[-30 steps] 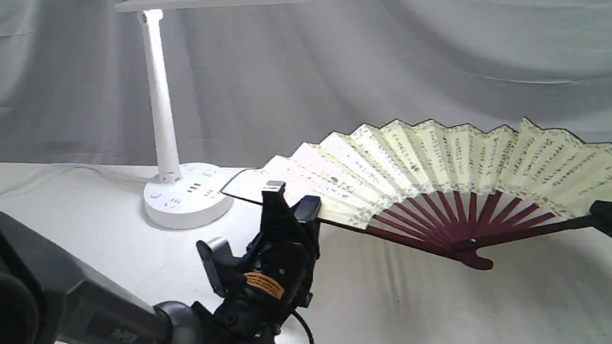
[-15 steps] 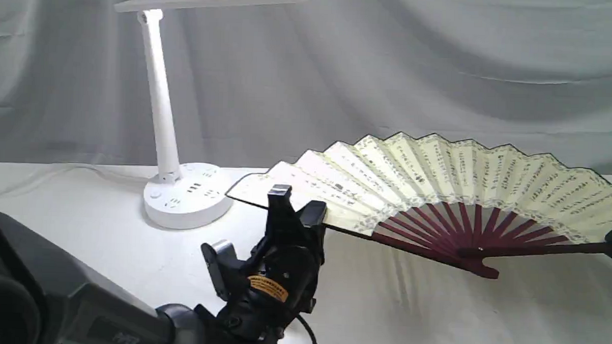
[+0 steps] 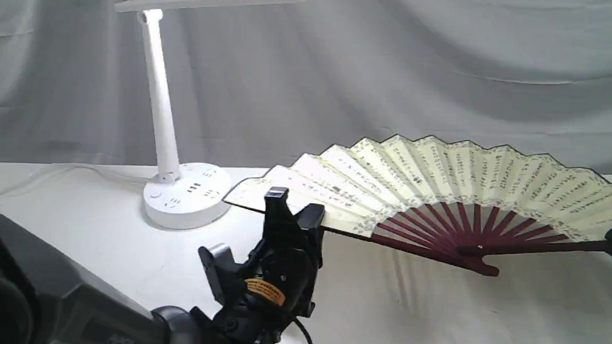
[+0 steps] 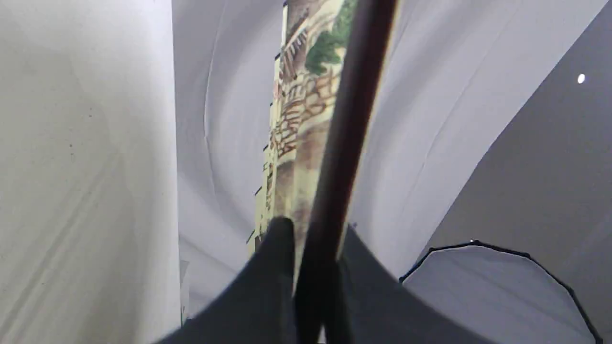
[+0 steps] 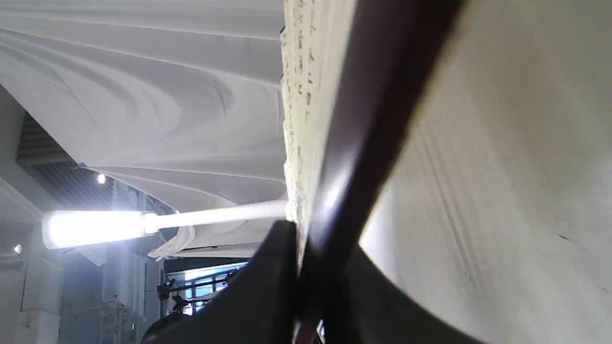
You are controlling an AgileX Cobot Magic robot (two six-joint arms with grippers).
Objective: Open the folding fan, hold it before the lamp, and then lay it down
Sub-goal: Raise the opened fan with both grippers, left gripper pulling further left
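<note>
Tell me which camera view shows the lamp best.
The exterior view: the lamp shows base, stem and bar head together, beside the open folding fan. The right wrist view catches only its glowing head and some stem past the fan. The left wrist view shows none of it.

Soft, fairly bright even light, lamp (image 5: 91, 229) head glaring white in the right wrist view, faint striped shadow under the fan (image 3: 438, 176) on the tablecloth (image 3: 484, 321), both wrist views blurred up close
</note>
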